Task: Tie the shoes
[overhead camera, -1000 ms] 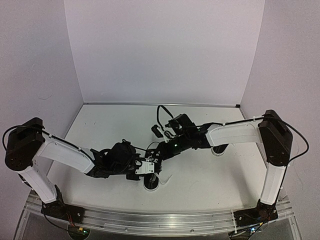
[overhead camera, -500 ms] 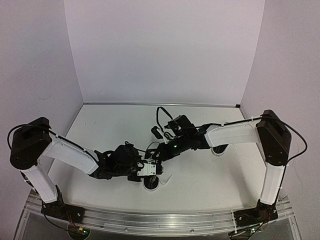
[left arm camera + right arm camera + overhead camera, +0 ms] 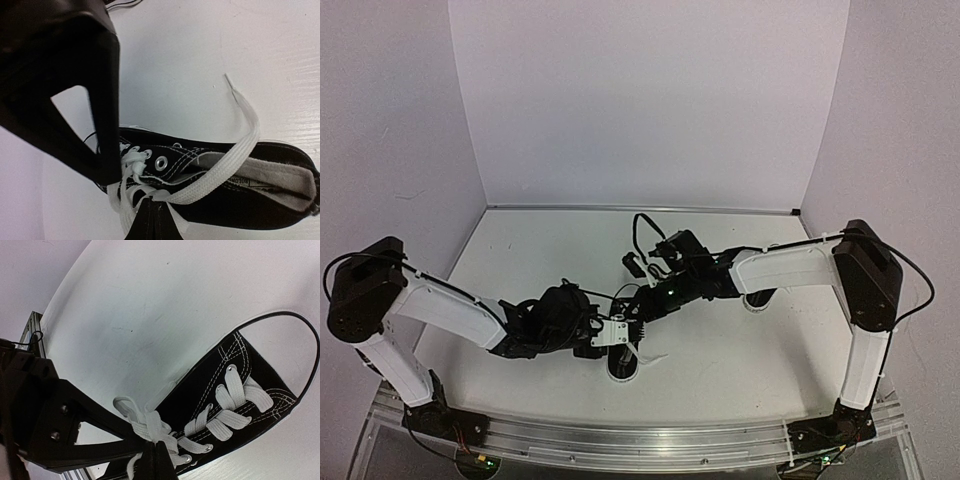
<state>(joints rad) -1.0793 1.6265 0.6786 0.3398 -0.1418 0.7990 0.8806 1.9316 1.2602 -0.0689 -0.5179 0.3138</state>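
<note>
One black sneaker (image 3: 250, 205) with white laces lies between the two grippers; in the top view only its black end (image 3: 623, 368) shows under them. My left gripper (image 3: 152, 202) is shut on a flat white lace (image 3: 240, 145), whose free end trails past the shoe onto the table. My right gripper (image 3: 156, 447) is shut on the bunched lace (image 3: 150, 422) at the top eyelets of the shoe (image 3: 240, 375). In the top view the left gripper (image 3: 618, 335) and right gripper (image 3: 642, 308) almost touch. A dark shape, perhaps the second shoe (image 3: 757, 298), sits mostly hidden under the right forearm.
The white table (image 3: 720, 350) is walled at the back and both sides. An aluminium rail (image 3: 640, 440) runs along the near edge. A black cable (image 3: 640, 235) loops above the right wrist.
The left arm shifted slightly right, then back left. Both grippers stay shut on the laces over the shoe; the right arm has barely moved.
</note>
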